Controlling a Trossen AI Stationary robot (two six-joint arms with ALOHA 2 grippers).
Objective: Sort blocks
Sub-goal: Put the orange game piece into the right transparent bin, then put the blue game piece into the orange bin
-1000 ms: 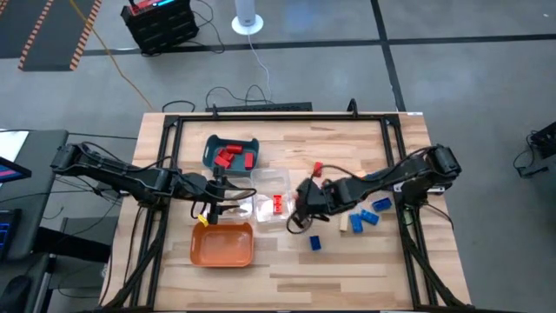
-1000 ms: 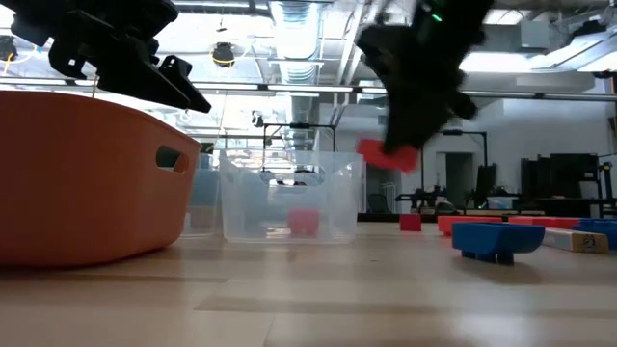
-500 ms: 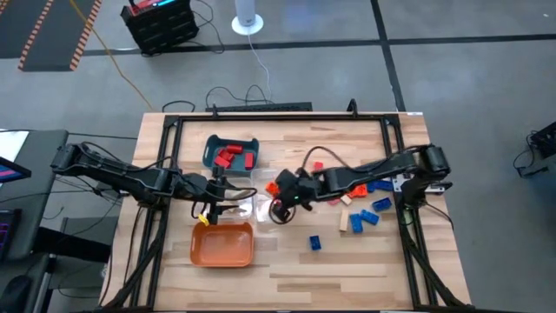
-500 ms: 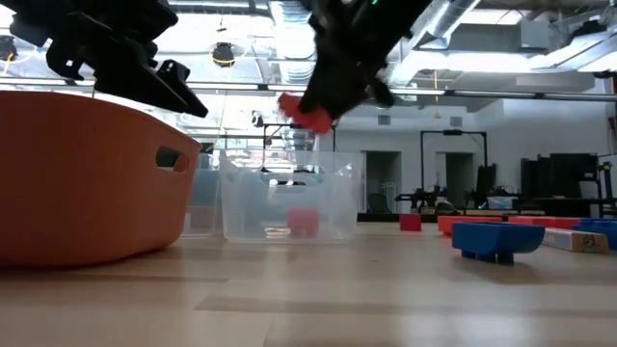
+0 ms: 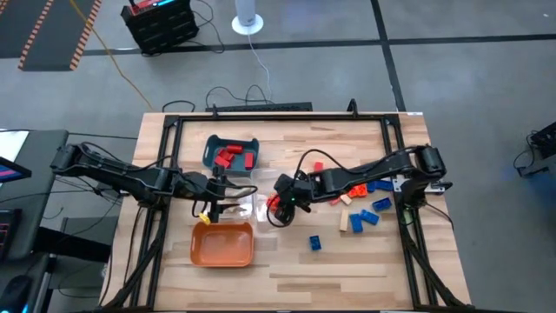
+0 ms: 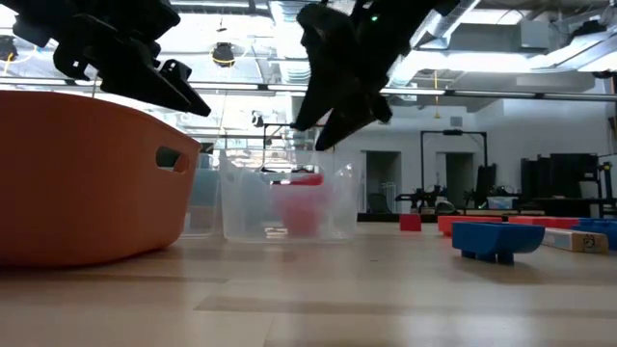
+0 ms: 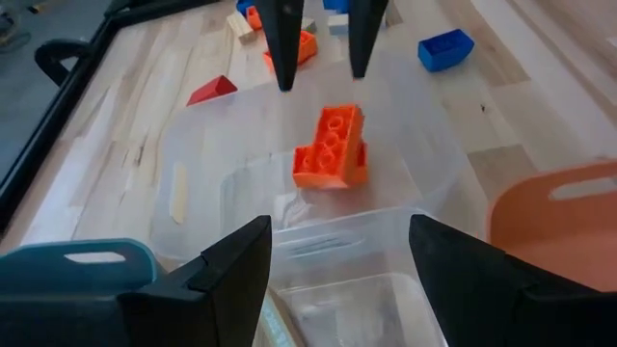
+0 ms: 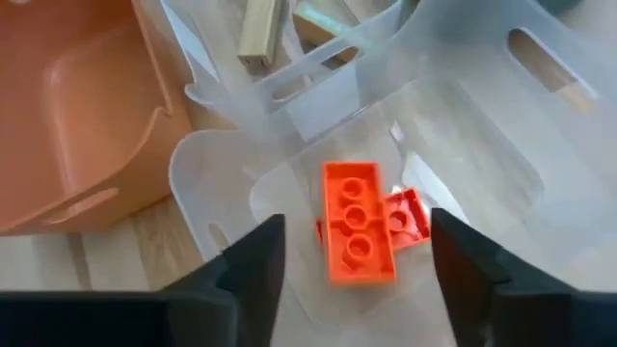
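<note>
The wooden surface (image 5: 287, 261) carries three kinds of tray: an orange tray (image 5: 222, 245) at the near left, a teal tray (image 5: 231, 151) farther back holding red blocks (image 5: 233, 157), and clear trays (image 5: 265, 198) between them at centre.

The right end effector (image 8: 352, 275) hangs directly over one clear tray with its fingers spread wide and nothing held. Below it, inside that tray, lies an orange studded brick (image 8: 355, 236), studs down, resting partly on a smaller red brick (image 8: 405, 217). The neighbouring clear tray holds a pale wooden block (image 8: 258, 34). The left end effector (image 7: 337, 265) hovers near the clear trays beside the orange tray, fingers also open and empty.

Unsorted blocks lie on the surface at the right: blue bricks (image 5: 380, 205), a tan block (image 5: 344, 223), a lone blue brick (image 5: 315, 243) nearer the front, and a red piece (image 5: 318, 167) farther back.

Handling assessment: the bricks appear to be rigid moulded plastic, light, and unlikely to deform or break under finger pressure. Their smooth sides may slip if pinched off-centre. The best hold is judged to be across the two long flat sides at mid-length, fingers clear of the studs. The wooden blocks look equally stiff, with more grip.
</note>
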